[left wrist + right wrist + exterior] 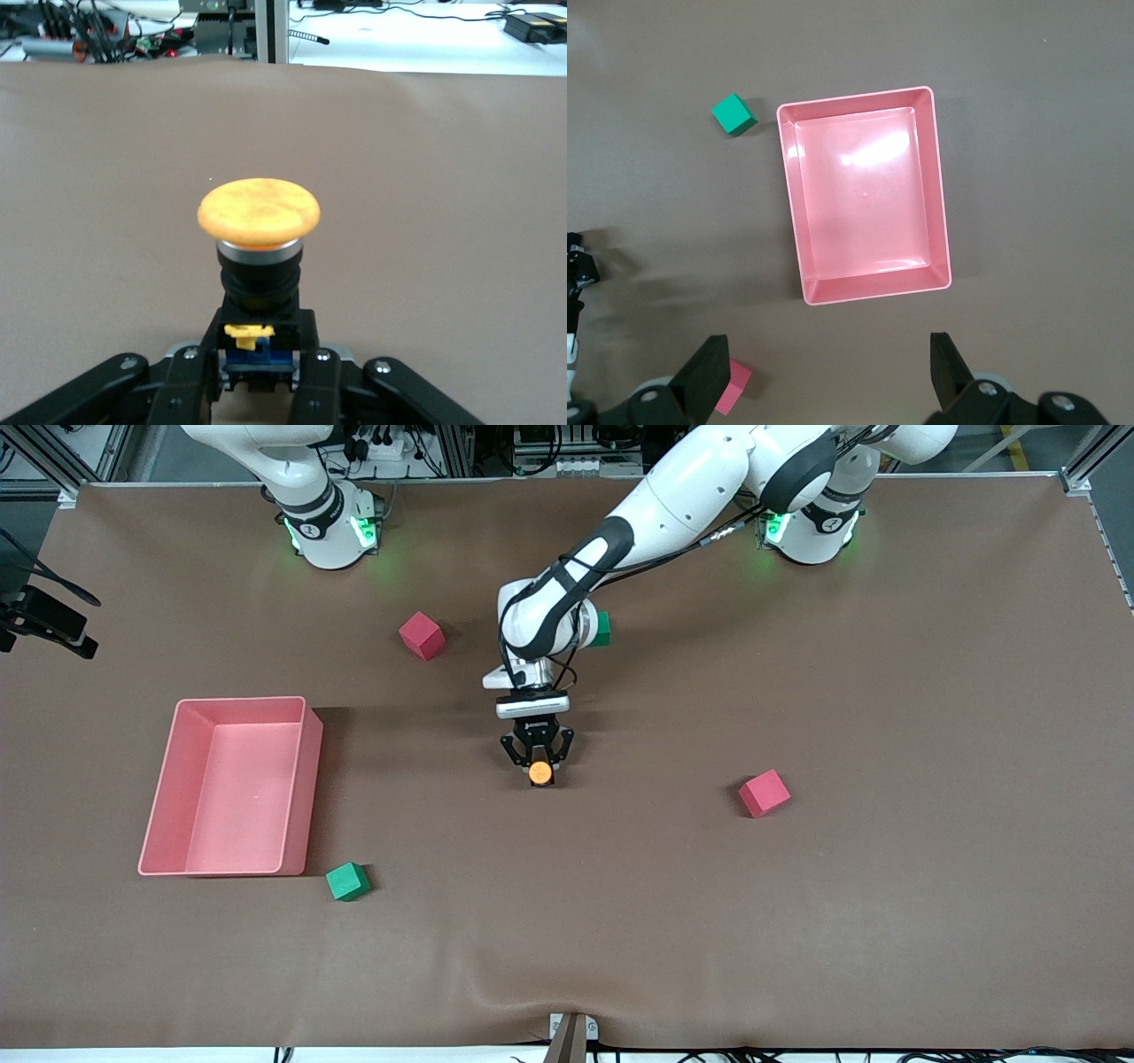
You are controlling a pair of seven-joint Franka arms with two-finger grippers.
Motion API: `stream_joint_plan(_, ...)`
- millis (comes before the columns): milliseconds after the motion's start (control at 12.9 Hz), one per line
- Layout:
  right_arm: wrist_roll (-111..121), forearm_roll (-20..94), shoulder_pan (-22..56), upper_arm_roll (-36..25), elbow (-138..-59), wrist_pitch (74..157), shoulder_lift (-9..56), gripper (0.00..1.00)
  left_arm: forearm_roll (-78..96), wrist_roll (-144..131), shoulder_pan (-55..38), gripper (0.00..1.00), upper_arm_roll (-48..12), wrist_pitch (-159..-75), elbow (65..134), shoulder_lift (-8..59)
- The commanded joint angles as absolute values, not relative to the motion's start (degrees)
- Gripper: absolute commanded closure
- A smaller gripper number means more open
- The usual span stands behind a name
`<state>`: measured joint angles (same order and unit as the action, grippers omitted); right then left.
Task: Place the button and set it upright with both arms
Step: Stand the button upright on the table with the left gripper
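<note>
The brown table carries a pink tray toward the right arm's end; the right gripper waits high over it, jaws spread wide; red cubes and green cubes lie scattered well apart; at mid-table the left gripper pinches the button by its black-and-blue body, orange cap up.

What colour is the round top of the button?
Orange. The button cap shows best in the left wrist view, held by the left gripper.
</note>
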<state>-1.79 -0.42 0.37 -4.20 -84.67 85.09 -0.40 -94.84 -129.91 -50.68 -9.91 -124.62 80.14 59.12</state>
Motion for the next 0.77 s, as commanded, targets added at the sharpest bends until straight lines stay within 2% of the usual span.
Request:
stream_joint_plan(0, -0.97, -0.18, 0.18, -3.96, -83.06, 84.11, 0.44, 0.00, -100.80, -132.45, -51.06, 1.00, -9.76, -122.44, 78.05, 62.83)
stream_joint_plan(77, -1.05, -0.18, 0.18, -3.96, -83.06, 84.11, 0.44, 0.00, -101.85, -132.54, -51.15, 1.00, -9.76, -121.82, 78.05, 63.02)
stream_joint_plan(232, -1.05, -0.18, 0.18, -3.96, -83.06, 84.11, 0.44, 0.00, -102.66, -133.76, -51.76, 0.82, -9.67, -121.29, 78.05, 63.28)
stream_joint_plan(309, -1.05, -0.18, 0.18, -3.96, -83.06, 84.02, 0.44, 0.00, -102.92, -134.12, -51.94, 0.46, -9.32, -121.20, 78.05, 63.28)
stream_joint_plan(386, -1.05, -0.18, 0.18, -3.96, -83.06, 84.11, 0.44, 0.00, -103.35, -134.03, -51.94, 0.00, -9.06, -121.20, 78.05, 63.37)
stream_joint_plan(695, -1.14, -0.18, 0.18, -3.96, -83.06, 84.02, 0.44, 0.00, -99.43, -133.95, -52.03, 0.00, -9.84, -121.20, 77.87, 62.06)
